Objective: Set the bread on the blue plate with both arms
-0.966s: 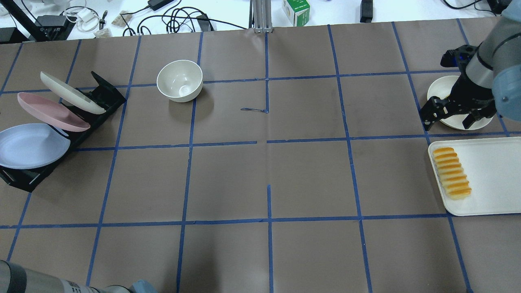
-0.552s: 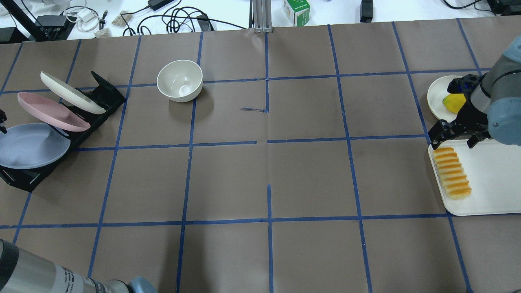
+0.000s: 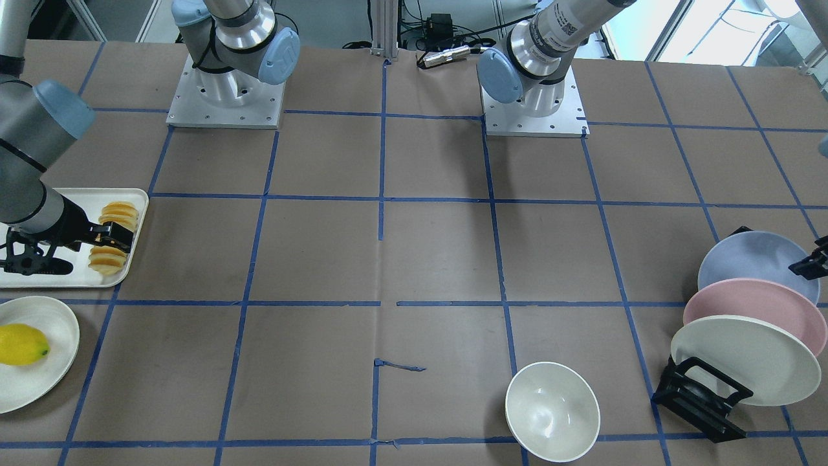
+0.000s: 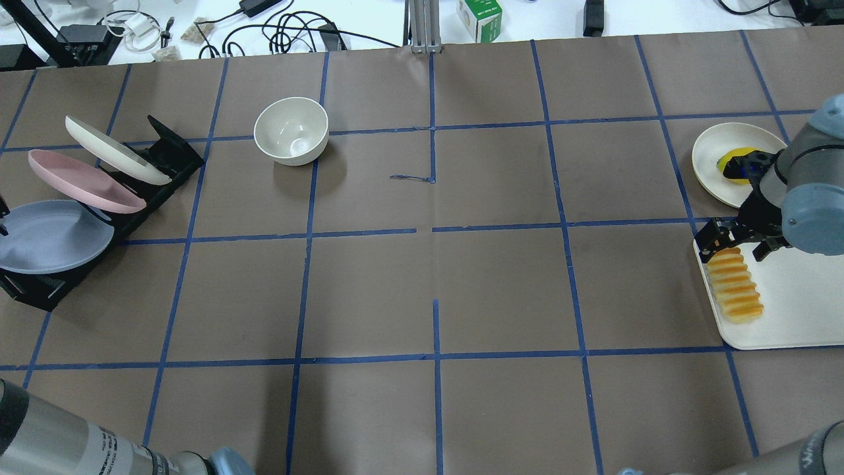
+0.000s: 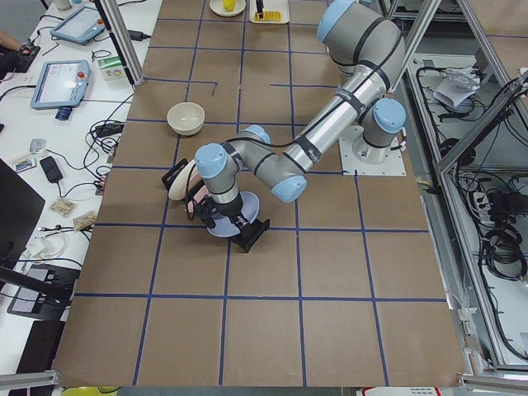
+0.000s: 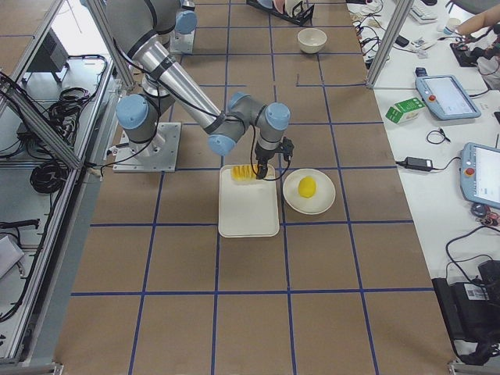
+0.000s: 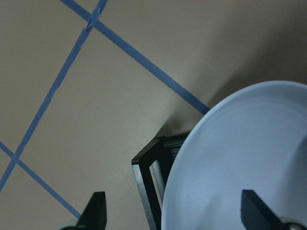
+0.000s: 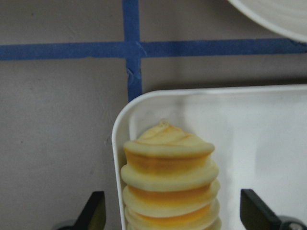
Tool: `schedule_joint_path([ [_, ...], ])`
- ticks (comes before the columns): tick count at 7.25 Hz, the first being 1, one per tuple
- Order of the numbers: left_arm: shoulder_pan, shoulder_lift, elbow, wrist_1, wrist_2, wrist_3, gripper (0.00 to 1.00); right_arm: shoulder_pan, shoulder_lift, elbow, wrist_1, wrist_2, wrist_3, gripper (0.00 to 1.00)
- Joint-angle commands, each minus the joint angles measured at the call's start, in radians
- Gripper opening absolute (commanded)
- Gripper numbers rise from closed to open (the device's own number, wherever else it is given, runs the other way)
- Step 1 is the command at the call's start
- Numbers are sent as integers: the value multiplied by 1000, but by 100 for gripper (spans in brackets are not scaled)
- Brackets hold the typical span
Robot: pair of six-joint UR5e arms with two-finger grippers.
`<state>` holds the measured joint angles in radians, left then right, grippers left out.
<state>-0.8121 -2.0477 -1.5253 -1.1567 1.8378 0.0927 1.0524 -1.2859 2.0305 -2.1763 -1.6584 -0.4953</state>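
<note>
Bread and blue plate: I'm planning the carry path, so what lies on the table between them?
In the overhead view, only bare taped table lies between the bread and the blue plate; the white bowl sits off that line.

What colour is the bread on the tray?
The bread has orange-yellow slices with paler cream edges; the right wrist view shows it best.

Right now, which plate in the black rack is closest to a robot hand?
The blue plate, at the robot-side end of the rack: the open left gripper is at its rim. The pink plate and cream plate stand farther off.
</note>
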Motion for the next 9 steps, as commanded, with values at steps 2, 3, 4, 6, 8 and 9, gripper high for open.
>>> schedule_joint_path([
  [2, 1, 4, 5, -91, 3, 10, 0, -2, 2, 7, 16, -17, -2, 0],
  [3, 1, 15, 20, -103, 9, 10, 0, -2, -10, 2, 38, -21, 0, 0],
  [4, 2, 32, 30, -162, 24, 81, 0, -2, -12, -12, 53, -33, -2, 0],
  [6, 1, 69, 57, -278, 100, 357, 0, 6, -80, -108, 219, -38, 10, 0],
  [8, -13, 105, 44, -541, 103, 458, 0, 14, -101, -249, 366, -26, 14, 0],
  [9, -28, 121, 30, -578, 4, 488, 0, 38, -102, -309, 412, -21, 23, 0],
])
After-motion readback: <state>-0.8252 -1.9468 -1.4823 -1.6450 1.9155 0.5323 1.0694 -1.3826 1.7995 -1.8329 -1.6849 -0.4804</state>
